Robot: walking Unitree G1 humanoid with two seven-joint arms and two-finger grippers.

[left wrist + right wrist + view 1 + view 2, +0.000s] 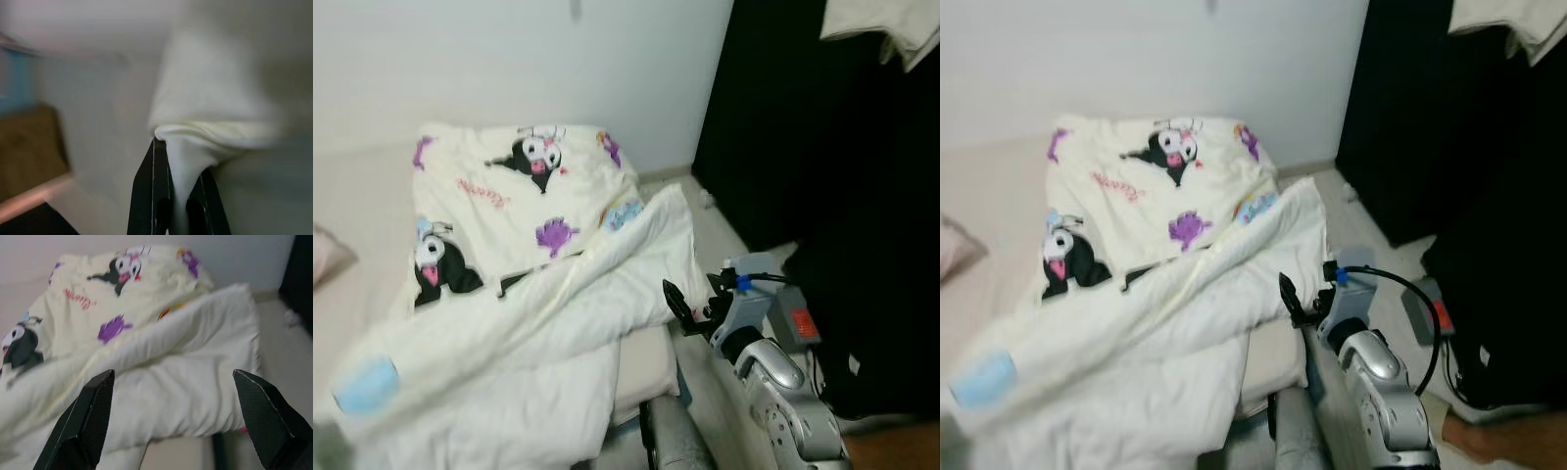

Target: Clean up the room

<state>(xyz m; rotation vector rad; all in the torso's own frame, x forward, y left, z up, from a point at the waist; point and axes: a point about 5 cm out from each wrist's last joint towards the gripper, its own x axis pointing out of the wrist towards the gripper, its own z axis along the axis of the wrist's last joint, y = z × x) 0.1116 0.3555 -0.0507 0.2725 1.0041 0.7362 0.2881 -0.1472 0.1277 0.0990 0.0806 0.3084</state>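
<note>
Left gripper [178, 196]: both black fingers pinched tight on a gathered fold of the cream quilt [558, 323]; cloth bunches out just past the fingertips and hangs from them. Surroundings in this wrist view are blurred; a pale wall and a brown patch beside it cannot be identified further.

Right gripper [181, 416]: fingers spread wide, nothing between them, hovering just off the near edge of the quilt. In the head views its fingers [1291, 299] sit close beside the quilt's thick rolled edge, apart from it as far as can be judged.

Quilt: directly ahead of the right gripper, lying in a long diagonal roll across the bed, rumpled, one end drooping over the mattress side [646, 367] toward the robot. A pale blue patch [364, 384] shows at its far-left end.

Quilt's printed side: beyond the folded-over part from the right gripper, cream with black-and-white cartoon figures and purple shapes, partly uncovered, lightly creased.

Pillow edge [328, 257]: far left of both grippers, pinkish, barely in view.

Dark wardrobe or curtain [822, 147]: to the right of the right gripper, with pale cloth [886, 24] hanging at its top.

Status, as judged: bedding is gripped on one side only and not yet spread. Remaining: a second hold by the right gripper, then pulling the quilt flat and square over the bed. Other tidying in the room cannot be assessed from here.
</note>
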